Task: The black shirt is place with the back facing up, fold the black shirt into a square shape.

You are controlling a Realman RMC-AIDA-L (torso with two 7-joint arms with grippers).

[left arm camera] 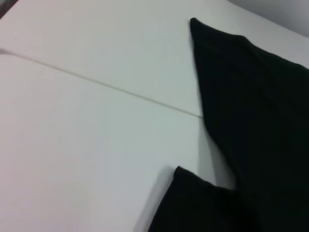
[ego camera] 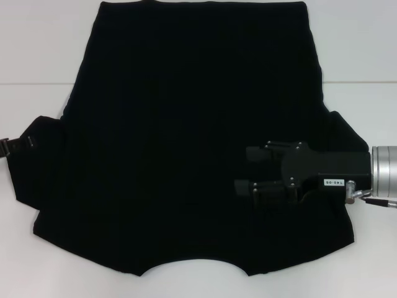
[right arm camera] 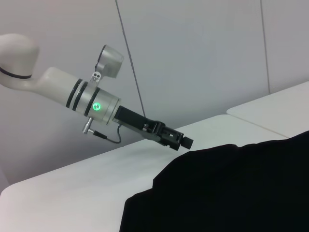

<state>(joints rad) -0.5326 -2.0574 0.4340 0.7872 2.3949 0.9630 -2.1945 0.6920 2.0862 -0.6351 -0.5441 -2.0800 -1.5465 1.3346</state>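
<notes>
A large plain black soft-fabric short-sleeved shirt (ego camera: 192, 136) lies spread flat on the white worktop (ego camera: 37, 43), its curved neckline at the edge nearest the robot and its hem at the far side; it covers most of the head view. The right gripper (ego camera: 243, 171), black with a silver cylinder behind it, reaches in from the right above the shirt's right half; its fingers stand apart, holding nothing. The left gripper (right arm camera: 187, 142) sits by the left sleeve's outer edge; whether it is parted or closed cannot be told. No fold looks made yet; the opening sleeve fold appears in hand. The next move likely calls for pinching an edge and carrying it inward. A small white label on the right gripper bears a short printed code.
</notes>
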